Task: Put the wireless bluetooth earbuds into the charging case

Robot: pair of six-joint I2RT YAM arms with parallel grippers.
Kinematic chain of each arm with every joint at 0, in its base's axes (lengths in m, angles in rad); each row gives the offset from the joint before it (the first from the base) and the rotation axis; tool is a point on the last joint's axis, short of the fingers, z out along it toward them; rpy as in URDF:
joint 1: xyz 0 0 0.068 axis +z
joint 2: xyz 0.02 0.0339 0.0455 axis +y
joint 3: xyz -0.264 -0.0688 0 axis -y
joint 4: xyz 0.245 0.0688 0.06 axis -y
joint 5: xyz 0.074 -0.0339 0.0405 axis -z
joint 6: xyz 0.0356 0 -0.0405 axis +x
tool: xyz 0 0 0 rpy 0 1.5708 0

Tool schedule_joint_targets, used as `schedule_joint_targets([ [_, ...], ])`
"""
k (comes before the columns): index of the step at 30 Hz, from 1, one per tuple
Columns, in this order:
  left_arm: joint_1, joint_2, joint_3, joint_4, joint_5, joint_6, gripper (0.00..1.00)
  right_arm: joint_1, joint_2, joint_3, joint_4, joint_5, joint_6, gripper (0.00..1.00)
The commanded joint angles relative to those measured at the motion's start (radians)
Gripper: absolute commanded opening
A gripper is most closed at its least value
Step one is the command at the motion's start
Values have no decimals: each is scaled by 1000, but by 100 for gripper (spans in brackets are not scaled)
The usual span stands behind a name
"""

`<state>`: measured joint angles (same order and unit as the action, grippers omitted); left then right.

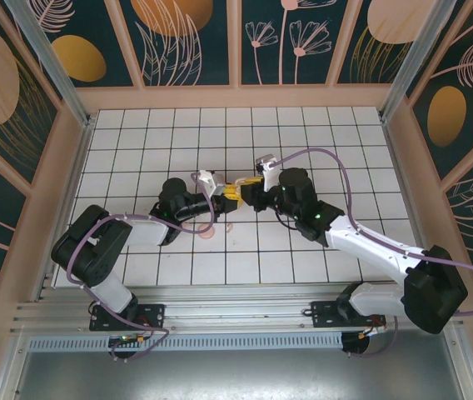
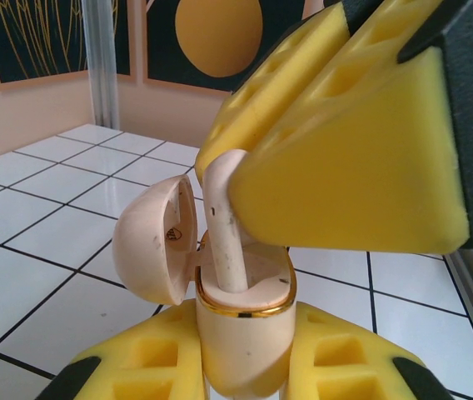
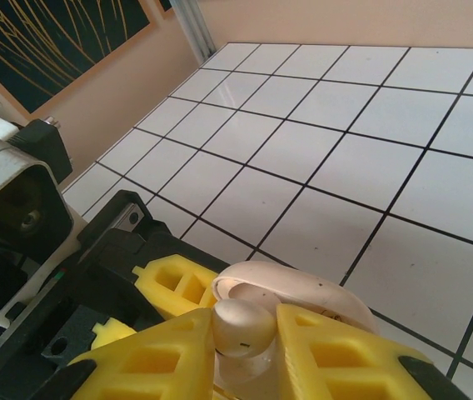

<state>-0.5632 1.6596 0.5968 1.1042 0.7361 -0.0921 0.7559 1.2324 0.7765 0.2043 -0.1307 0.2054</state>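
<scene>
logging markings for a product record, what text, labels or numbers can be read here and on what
No text reads clearly in any view.
Inside the open lid of the charging case: a small dark printed mark, too small and blurred to read.
Earbud, tiled table, wall panels: no lettering seen.

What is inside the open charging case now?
One earbud stands with its stem in the charging case, pinched by the right gripper. The stem's tip and the other hollow are hidden.
</scene>
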Motion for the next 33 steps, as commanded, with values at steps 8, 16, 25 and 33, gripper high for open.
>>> schedule_joint_targets([
  [8,-2,-35,20,91,1,-18,13,33,-20,-17,-48,-38,-21,28],
  [16,-2,-38,21,74,-3,-5,13,32,-15,-6,-68,-17,-23,30],
  [25,-2,-49,19,21,20,47,13,27,-65,35,-70,-53,-29,37],
  [33,-3,-77,32,-69,106,128,15,-82,-104,109,-187,-262,-51,48],
])
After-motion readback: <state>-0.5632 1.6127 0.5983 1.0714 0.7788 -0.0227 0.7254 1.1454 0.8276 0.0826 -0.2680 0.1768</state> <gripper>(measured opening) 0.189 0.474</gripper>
